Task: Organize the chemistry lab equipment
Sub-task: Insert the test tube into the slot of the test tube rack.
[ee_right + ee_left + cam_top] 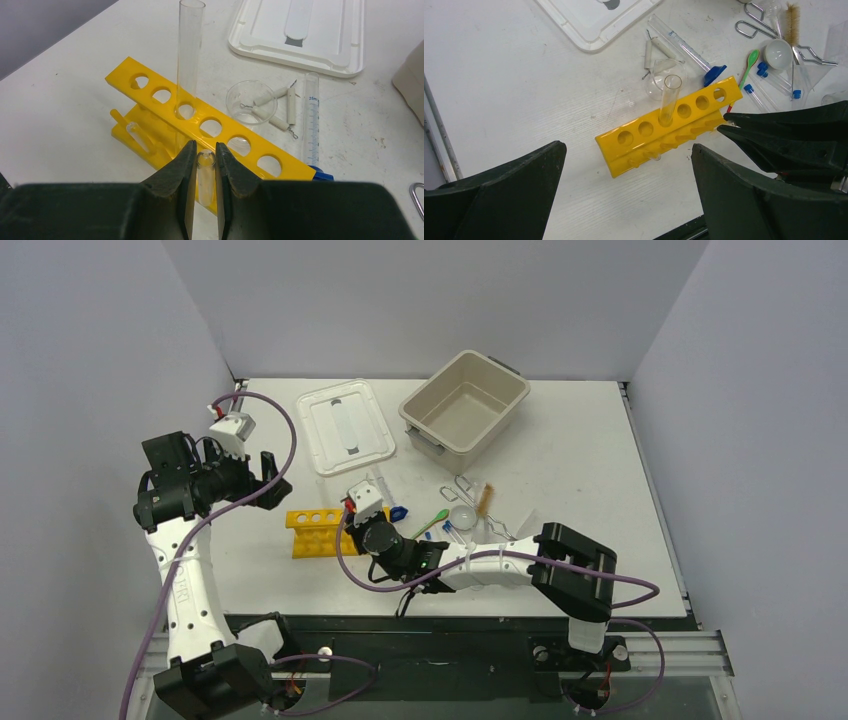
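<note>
The yellow holed rack (pixel 197 120) lies on the table with one tall clear test tube (pixel 189 50) standing in its third hole. My right gripper (pixel 205 147) is shut on a small clear test tube (pixel 205 175), held just above the rack's near edge. Another small tube (pixel 137 135) lies on the rack's lower pegs. In the top view the right gripper (pixel 352 530) covers the right part of the rack (pixel 318 530). My left gripper (pixel 275 480) is open and empty, up and to the left of the rack (pixel 704 100).
A glass dish (pixel 250 102) and a graduated cylinder (pixel 311 120) lie behind the rack. Tongs (pixel 465 488), a brush (pixel 485 498), a green spatula (pixel 432 522) and blue-capped vials (pixel 774 80) lie to its right. The white lid (pixel 345 425) and the beige tub (pixel 465 400) stand at the back.
</note>
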